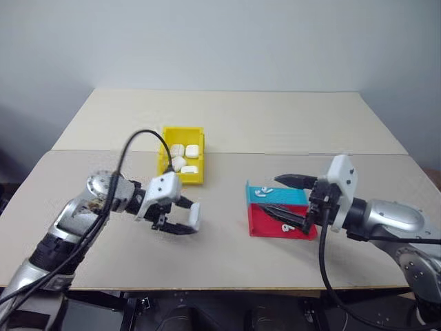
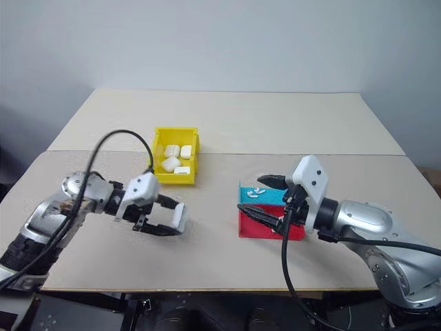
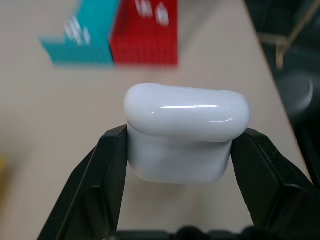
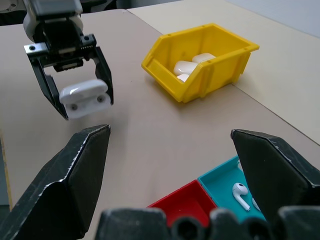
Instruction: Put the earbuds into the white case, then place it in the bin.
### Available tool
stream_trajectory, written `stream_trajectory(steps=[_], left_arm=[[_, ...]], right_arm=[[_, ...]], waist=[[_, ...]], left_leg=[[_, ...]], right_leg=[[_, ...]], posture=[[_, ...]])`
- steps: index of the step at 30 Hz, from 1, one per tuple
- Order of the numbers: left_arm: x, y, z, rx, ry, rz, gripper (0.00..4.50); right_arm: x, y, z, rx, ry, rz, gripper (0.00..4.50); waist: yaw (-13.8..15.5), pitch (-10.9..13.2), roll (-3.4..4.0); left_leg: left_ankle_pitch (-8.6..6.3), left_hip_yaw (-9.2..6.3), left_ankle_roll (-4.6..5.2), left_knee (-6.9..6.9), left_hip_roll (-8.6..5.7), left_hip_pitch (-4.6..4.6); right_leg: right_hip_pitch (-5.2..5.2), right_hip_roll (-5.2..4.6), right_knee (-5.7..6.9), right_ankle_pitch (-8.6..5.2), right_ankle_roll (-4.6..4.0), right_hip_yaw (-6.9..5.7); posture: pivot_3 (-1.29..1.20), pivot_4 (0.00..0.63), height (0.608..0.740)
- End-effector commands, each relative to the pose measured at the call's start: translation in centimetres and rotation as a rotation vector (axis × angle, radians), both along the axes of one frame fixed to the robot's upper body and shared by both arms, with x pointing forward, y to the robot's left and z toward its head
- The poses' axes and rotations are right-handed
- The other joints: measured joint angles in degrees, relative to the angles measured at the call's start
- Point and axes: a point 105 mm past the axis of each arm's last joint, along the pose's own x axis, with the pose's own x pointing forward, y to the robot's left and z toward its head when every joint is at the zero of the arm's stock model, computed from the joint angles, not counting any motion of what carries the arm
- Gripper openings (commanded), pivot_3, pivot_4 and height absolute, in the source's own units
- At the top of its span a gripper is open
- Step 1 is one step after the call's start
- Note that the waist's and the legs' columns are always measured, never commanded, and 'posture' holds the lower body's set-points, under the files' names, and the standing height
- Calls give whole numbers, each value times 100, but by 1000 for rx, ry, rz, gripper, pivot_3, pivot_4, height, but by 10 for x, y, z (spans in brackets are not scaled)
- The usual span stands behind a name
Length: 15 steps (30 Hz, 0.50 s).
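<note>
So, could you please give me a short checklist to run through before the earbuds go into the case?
1. White case held firmly: ok, the left gripper is shut on its two sides, above the table.
2. Case lid open to take earbuds: ok, the two earbud holes show in the right wrist view.
3. Right gripper free to pick: ok, jaws wide open with nothing between them.
4. Earbuds within reach: ok, they lie in the red-and-teal tray just under the right gripper.
5. Room in the yellow bin: ok, it holds several white cases but has bare floor near its front.
</note>
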Motion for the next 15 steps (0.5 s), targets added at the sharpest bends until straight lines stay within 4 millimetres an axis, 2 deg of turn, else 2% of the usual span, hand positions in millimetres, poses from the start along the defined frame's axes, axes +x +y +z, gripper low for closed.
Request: stream_trajectory(steps=[1,6,7,10,15], left_arm=[[1,1,-9,146,-10,-6,2835],[5,0,-16,195,17,11,2835],[6,-1,-19,206,21,23,3547],[11,-1,-26,240,5,58,4400],[11,0,-21,243,-6,60,4478]], right_arm=[[-5,5,10,0,-68,16,4500],[-6,7,9,6,-65,17,4500],[-7,7,9,8,-65,16,4500],[-8,7,9,13,-64,14,4500],[-7,8,9,20,-60,14,4500]], waist=[[0,0,0],[-5,0,0],[-3,0,0],[-1,0,0],[-2,0,0]], left_leg=[[0,-1,0,0,0,0],[0,-2,0,-1,0,-3],[0,-2,0,-1,0,-5],[0,-3,1,0,0,-5],[0,-5,1,8,1,-2]], right_leg=[[-1,0,1,0,0,0],[-6,2,2,-1,1,1],[-7,2,2,0,0,1],[-6,2,2,-1,1,1],[-2,2,9,-1,1,1]], posture=[[0,150,740],[0,150,740],[0,150,740],[0,150,740],[0,150,740]])
